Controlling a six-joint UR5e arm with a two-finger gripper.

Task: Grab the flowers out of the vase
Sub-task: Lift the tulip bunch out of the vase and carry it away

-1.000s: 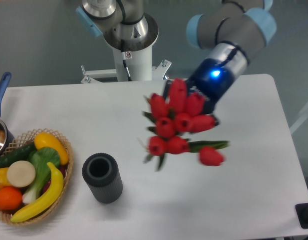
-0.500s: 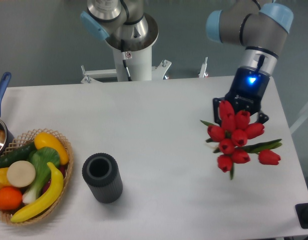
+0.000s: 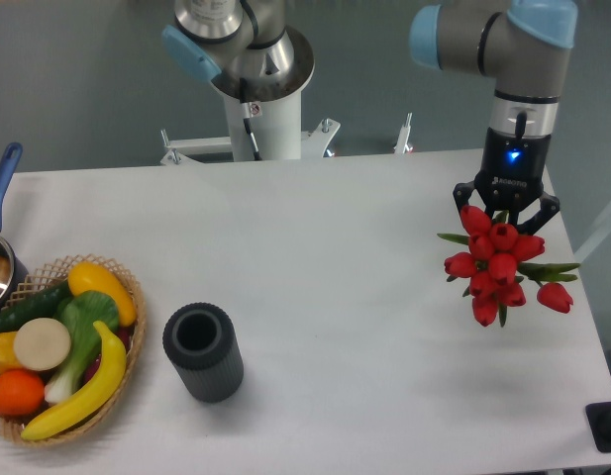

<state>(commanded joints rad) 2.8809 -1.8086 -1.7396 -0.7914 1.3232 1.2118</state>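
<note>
The flowers [image 3: 498,265], a bunch of red tulip buds with green leaves, hang over the right side of the white table. My gripper [image 3: 506,210] is right above them and shut on their stems, which the buds hide. The vase [image 3: 202,351], a short dark ribbed cylinder with an empty round mouth, stands upright at the front left, far from the gripper.
A wicker basket [image 3: 127,346] of fruit and vegetables sits at the left edge. A pot with a blue handle [image 3: 0,188] pokes in at far left. The robot base [image 3: 255,89] stands behind the table. A dark object [image 3: 606,426] lies at the front right corner.
My gripper has carried the flowers from the middle of the table to the right side, and the bunch now hangs more compact below it. The vase has not moved.
</note>
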